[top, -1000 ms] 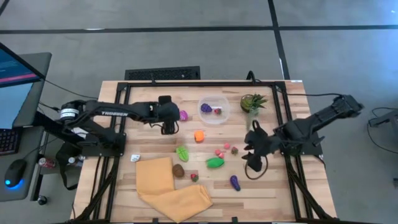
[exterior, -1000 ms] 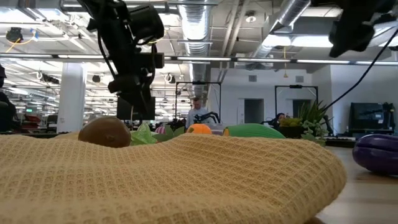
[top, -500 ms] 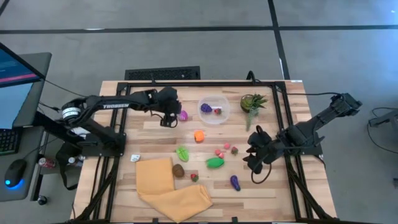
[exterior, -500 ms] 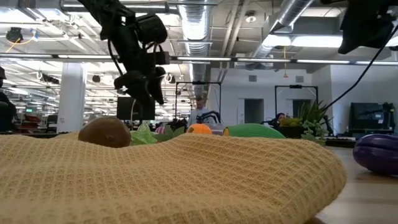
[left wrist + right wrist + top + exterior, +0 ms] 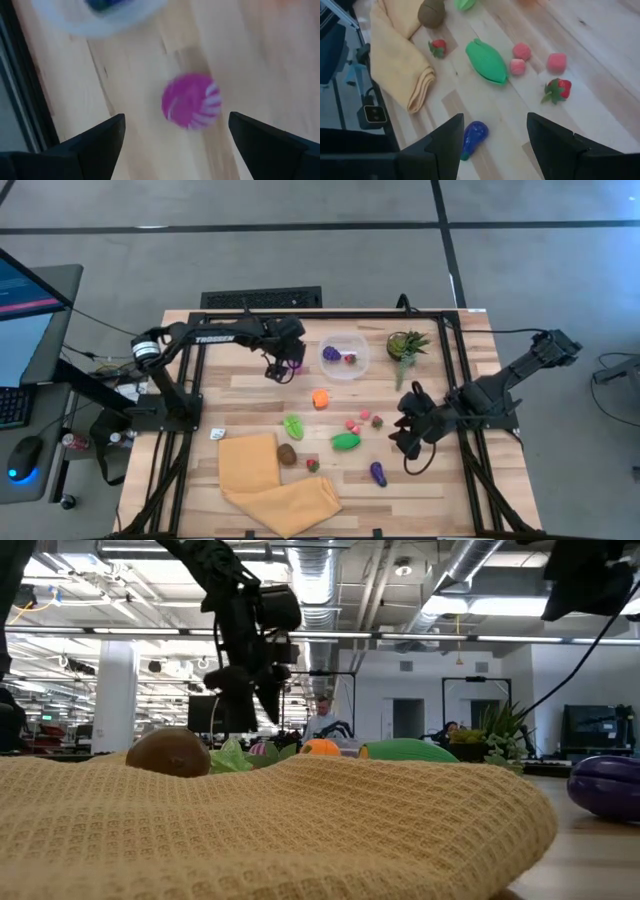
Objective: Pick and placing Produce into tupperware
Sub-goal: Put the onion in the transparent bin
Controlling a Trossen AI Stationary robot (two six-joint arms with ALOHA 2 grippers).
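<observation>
My left gripper [image 5: 281, 369] hangs open above the table, pointing steeply down, just left of the tupperware [image 5: 343, 356]. A magenta produce piece with white stripes [image 5: 191, 101] lies on the wood below and between the fingers, untouched. The clear tub holds a purple piece [image 5: 331, 353] and a red one [image 5: 350, 359]. My right gripper [image 5: 403, 442] waits open at the right, above a purple eggplant piece [image 5: 474, 135]. Orange [image 5: 320, 397], leafy green [image 5: 293, 425], green [image 5: 346, 441], brown [image 5: 287, 454] and small pink and red pieces lie on the table.
A folded yellow cloth [image 5: 270, 480] covers the near left of the table and fills the low view's foreground. A small potted plant [image 5: 405, 345] stands right of the tub. Black frame rails [image 5: 195, 370] run along the table's sides.
My left gripper has moved toward the table's right and far edges, over to the magenta piece beside the tub, and has rolled about its own axis on the way. Nothing on the table has moved.
</observation>
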